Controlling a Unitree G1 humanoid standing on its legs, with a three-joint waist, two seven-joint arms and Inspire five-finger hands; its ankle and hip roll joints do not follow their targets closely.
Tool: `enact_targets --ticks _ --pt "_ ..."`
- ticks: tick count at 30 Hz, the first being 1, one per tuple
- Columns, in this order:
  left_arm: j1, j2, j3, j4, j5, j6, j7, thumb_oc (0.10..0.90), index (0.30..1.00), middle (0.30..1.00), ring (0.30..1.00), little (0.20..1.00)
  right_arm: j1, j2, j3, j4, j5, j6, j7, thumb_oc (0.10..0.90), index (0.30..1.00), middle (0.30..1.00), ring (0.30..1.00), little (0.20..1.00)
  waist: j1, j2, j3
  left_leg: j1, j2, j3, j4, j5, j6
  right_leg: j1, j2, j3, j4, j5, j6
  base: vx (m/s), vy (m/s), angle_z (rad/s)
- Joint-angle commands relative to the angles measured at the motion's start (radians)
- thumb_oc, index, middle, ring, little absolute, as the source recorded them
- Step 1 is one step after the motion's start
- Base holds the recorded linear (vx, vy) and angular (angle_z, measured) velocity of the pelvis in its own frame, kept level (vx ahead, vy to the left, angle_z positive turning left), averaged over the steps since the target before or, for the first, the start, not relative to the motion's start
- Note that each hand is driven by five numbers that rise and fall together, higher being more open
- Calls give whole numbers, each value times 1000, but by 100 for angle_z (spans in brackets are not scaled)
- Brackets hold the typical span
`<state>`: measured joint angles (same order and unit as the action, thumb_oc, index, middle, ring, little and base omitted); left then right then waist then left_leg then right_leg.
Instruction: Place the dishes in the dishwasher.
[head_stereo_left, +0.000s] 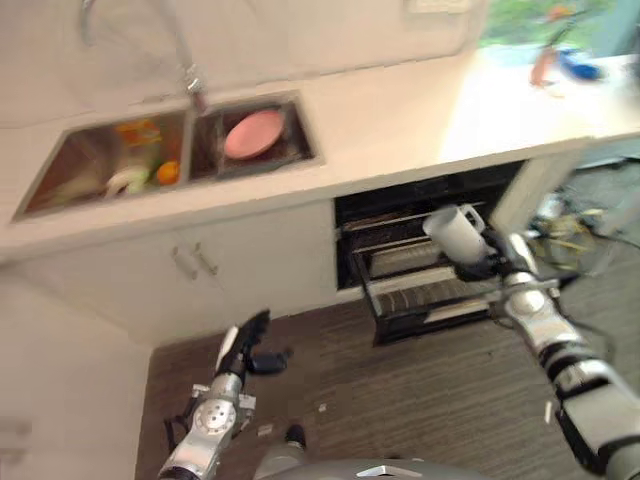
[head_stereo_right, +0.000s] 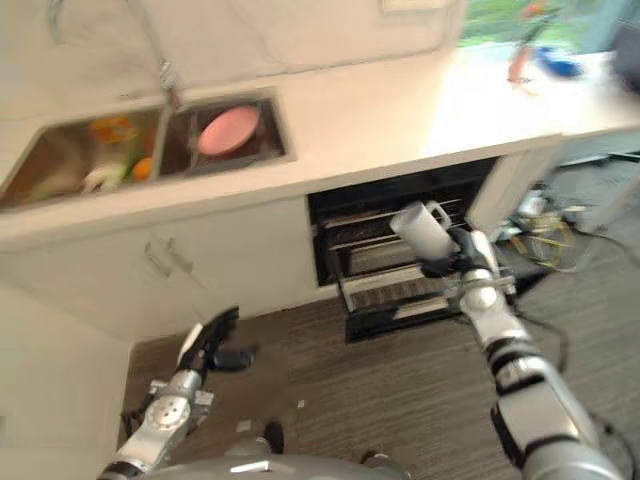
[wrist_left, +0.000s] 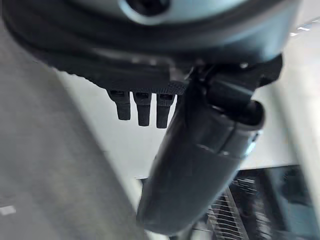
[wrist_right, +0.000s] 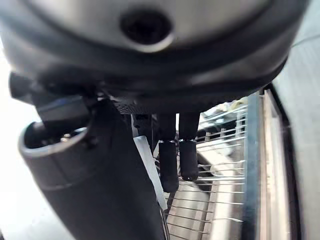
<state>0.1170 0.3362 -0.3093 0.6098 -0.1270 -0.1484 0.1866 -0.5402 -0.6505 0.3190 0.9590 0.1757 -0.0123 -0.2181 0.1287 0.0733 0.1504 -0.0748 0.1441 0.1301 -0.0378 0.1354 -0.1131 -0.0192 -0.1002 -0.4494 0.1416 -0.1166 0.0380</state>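
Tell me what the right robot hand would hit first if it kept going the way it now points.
Probably the dishwasher's wire rack. The right robot hand, holding a white mug, points toward the open dishwasher, and its wrist view shows rack wires just past the fingers. Depth is unclear.

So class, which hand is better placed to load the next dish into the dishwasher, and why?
The right hand. It holds a white cup right over the open dishwasher's rack. The left hand hangs low by the cabinet, open and holding nothing.
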Motion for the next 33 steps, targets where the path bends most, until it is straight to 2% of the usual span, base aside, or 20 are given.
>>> enact_targets --ticks 1,2,5,7,12,16,17,18,19,20,28,31,32,33 --pt "-6 93 -5 -92 -15 -56 -1 800 900 900 900 900 -173 -9 -9 -45 -28 -86 -35 400 300 300 300 300 32 -86 45 48 -22 19 -49 -6 -57 106 -43 24 -216 123 99 -80 -8 34" --pt "16 94 -18 -27 -14 -54 -27 800 900 900 900 900 -230 -17 -4 155 -49 -82 -35 400 300 300 300 300 66 -63 61 19 -22 -6 -49 3 -65 96 -41 2 -218 117 100 -30 2 32" --pt "22 100 -19 -8 -7 -54 -32 800 900 900 900 900 -250 -26 0 182 -50 -84 -32 400 300 300 300 300 72 -58 63 4 -23 -14 -49 11 -65 87 -42 -4 -220 122 101 -22 -1 34" --pt "58 101 21 81 17 -45 -32 800 900 900 900 900 -272 -42 -1 266 -78 -82 -28 400 300 300 300 300 105 -40 78 -18 -23 -33 -49 14 -66 75 -43 -17 -219 114 102 -4 -12 36" --pt "51 67 77 204 1 -36 -6 800 900 900 900 900 -273 -50 5 306 -117 -79 -20 400 300 300 300 300 126 -38 82 -29 -27 -55 -49 15 -65 79 -46 -37 -221 109 102 12 -15 14" --pt "22 42 90 242 5 -34 9 800 900 900 900 900 -250 -42 11 310 -137 -75 1 400 300 300 300 300 137 -49 79 -33 -31 -67 -49 13 -65 88 -48 -53 -223 103 101 23 -14 15" --pt "7 38 89 247 6 -33 9 800 900 900 900 900 -252 -41 11 313 -133 -71 7 518 476 476 476 476 141 -55 79 -36 -31 -72 -49 13 -66 91 -48 -60 -224 102 100 14 -18 15" --pt "1 38 87 242 4 -33 9 800 900 900 900 900 -252 -38 11 312 -132 -70 6 755 832 832 832 832 142 -58 80 -37 -31 -73 -49 13 -66 92 -47 -61 -224 101 100 4 -15 8" --pt "1 38 87 242 4 -33 9 800 900 900 900 900 -252 -38 11 312 -132 -70 6 755 832 832 832 832 142 -58 80 -37 -31 -73 -49 13 -66 92 -47 -61 -224 101 100 -5 -7 12" --pt "-2 39 84 229 4 -34 8 800 900 900 900 900 -251 -34 10 311 -131 -69 5 800 900 900 900 900 144 -62 82 -37 -31 -75 -49 12 -66 92 -47 -63 -225 102 100 -8 -2 15" --pt "-24 37 75 251 26 -29 11 800 900 900 900 900 -248 -21 5 298 -110 -71 13 800 900 900 900 900 142 -89 85 -28 -31 -69 -49 7 -65 97 -46 -59 -226 104 101 -1 0 3" --pt "-24 37 75 251 26 -29 11 800 900 900 900 900 -248 -21 5 298 -110 -71 13 800 900 900 900 900 142 -89 85 -28 -31 -69 -49 7 -65 97 -46 -59 -226 104 101 0 0 0" --pt "-24 41 75 251 34 -25 12 800 900 900 900 900 -248 -24 5 295 -103 -71 18 800 900 900 900 900 140 -95 83 -25 -30 -68 -49 5 -66 100 -46 -60 -227 104 101 0 0 0" --pt "-30 40 81 287 67 -15 22 800 900 900 900 900 -244 -24 0 290 -88 -72 25 800 900 900 900 900 135 -112 77 -9 -28 -58 -49 -1 -63 109 -46 -54 -227 106 101 0 0 0"
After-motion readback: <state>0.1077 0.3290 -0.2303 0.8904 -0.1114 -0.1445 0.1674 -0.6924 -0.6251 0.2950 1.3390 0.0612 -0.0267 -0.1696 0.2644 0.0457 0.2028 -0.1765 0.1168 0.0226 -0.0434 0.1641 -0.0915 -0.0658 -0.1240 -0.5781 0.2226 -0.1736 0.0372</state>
